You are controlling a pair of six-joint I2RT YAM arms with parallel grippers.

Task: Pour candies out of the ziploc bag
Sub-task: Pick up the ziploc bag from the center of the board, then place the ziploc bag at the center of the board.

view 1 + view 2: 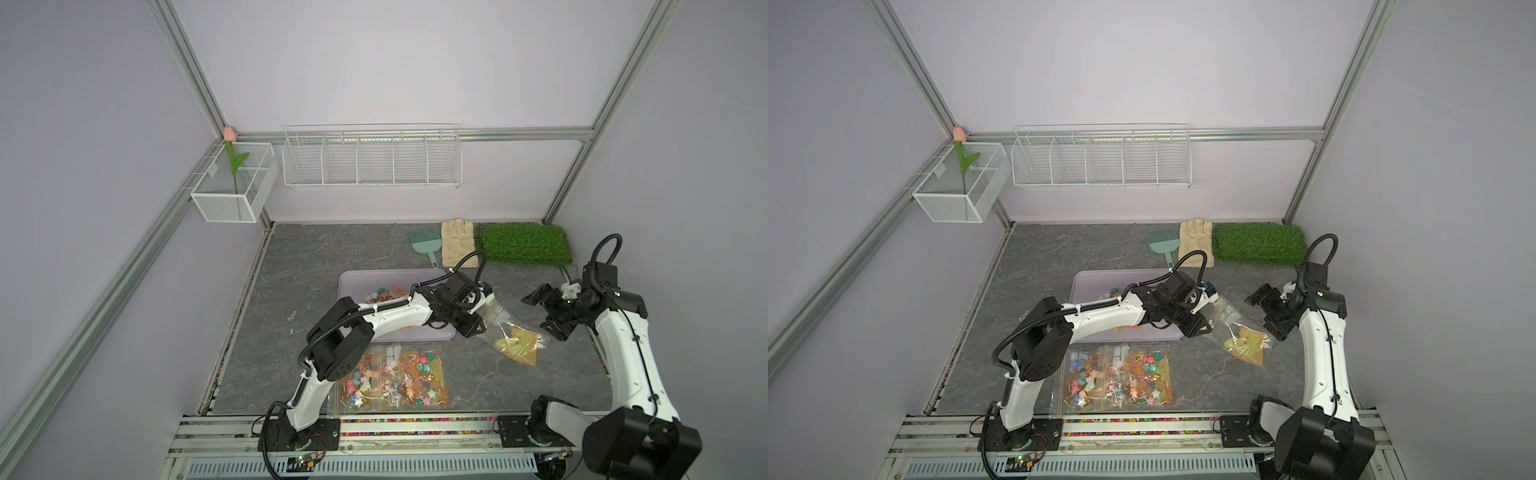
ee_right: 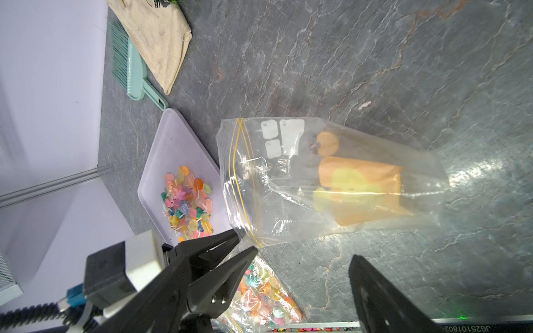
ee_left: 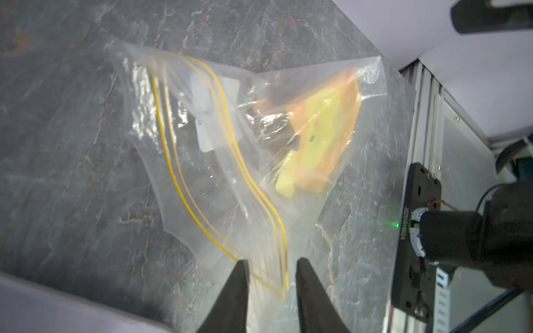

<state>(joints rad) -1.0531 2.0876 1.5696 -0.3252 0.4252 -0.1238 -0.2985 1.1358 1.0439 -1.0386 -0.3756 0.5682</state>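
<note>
A clear ziploc bag point(image 1: 513, 334) point(image 2: 317, 178) with yellow zip lines lies right of the lilac tray point(image 1: 353, 278). Yellow and orange pieces sit at its closed end. My left gripper point(image 1: 482, 320) point(image 3: 271, 265) is at the bag's mouth corner. Its jaws are narrowed to a small gap, with the zip edge point(image 3: 277, 253) between them. My right gripper point(image 1: 540, 316) point(image 2: 268, 268) hovers wide open just right of the bag and holds nothing. Candies point(image 1: 382, 293) point(image 2: 187, 201) lie heaped in the tray.
Two more clear bags of candies point(image 1: 390, 378) lie near the front rail. At the back right are a teal brush point(image 1: 426, 245), a cream glove point(image 1: 457, 243) and a grass mat point(image 1: 523, 243). A wire rack point(image 1: 370, 158) and a mesh basket point(image 1: 232, 183) hang on the walls.
</note>
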